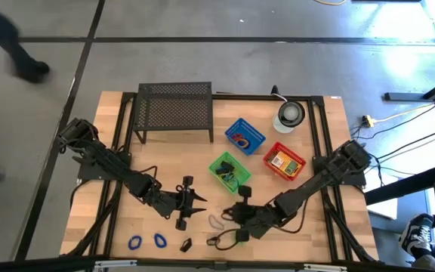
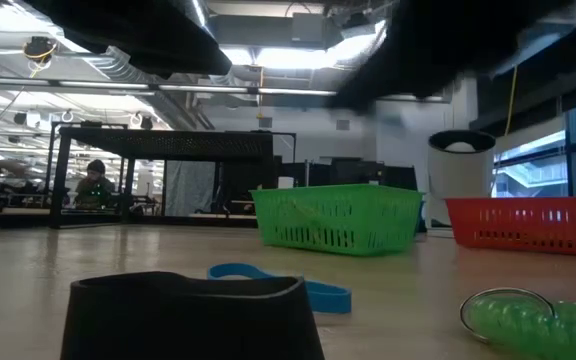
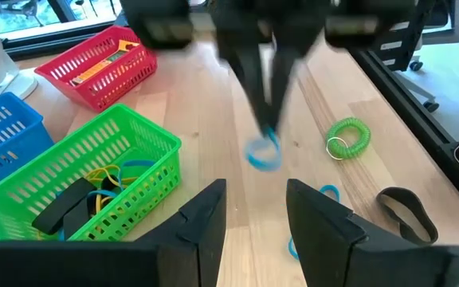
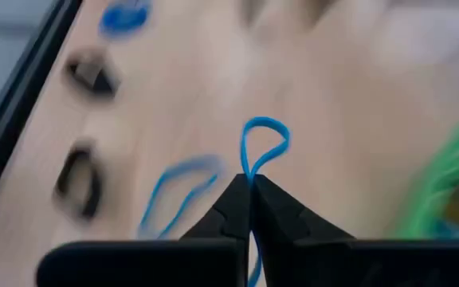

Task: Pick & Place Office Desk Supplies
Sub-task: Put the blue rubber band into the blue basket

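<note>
High view shows both arms stretched low over the front of the wooden surface [image 1: 119,113], reaching in toward each other. The right tool [image 4: 250,185] has its fingers pinched tight on a thin blue loop [image 4: 265,143], which sticks out past the tips. In the left wrist view you can see that same loop [image 3: 263,150] dangling from the right tool's tips above the wood. Another blue loop [image 4: 180,191] lies flat just beside it, and two black bands [image 4: 92,73] sit further off near the edge.

The left tool [image 3: 255,209] is spread open, holding nothing, pointing at the right one from close by. A green coiled loop [image 3: 347,137] lies off to the side, and the green basket [image 3: 146,171] already holds a few loops, with the red basket [image 3: 78,89] and blue basket [image 3: 2,131] beyond it.
</note>
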Available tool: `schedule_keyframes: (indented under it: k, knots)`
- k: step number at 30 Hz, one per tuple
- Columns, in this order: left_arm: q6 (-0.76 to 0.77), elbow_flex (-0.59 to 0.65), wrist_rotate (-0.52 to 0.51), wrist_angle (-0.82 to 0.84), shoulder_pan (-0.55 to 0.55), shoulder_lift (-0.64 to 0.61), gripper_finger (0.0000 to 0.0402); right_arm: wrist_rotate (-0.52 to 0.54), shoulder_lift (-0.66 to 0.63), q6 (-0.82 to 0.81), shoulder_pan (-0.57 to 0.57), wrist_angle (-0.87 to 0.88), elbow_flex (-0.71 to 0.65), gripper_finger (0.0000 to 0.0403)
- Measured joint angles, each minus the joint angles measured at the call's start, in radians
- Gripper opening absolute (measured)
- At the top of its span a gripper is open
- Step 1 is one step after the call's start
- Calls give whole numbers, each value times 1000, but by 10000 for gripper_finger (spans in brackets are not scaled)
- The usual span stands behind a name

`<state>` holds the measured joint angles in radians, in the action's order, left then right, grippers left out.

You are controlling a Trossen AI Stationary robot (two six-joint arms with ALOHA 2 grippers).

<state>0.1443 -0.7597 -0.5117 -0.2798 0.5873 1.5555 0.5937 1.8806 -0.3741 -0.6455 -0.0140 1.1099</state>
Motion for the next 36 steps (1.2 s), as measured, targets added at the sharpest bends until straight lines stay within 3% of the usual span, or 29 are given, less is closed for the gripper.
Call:
schedule_keyframes:
  k: [6,11,17,36]
  knots:
    - [0,0,1,0,0,0,127,267,-111,20,-5,-95,0,12]
    - [0,0,1,0,0,0,127,390,-171,56,-1,-204,2,13]
    - [0,0,1,0,0,0,127,409,-179,181,1,-319,2,13]
    - [0,0,1,0,0,0,127,412,-179,146,1,-387,2,13]
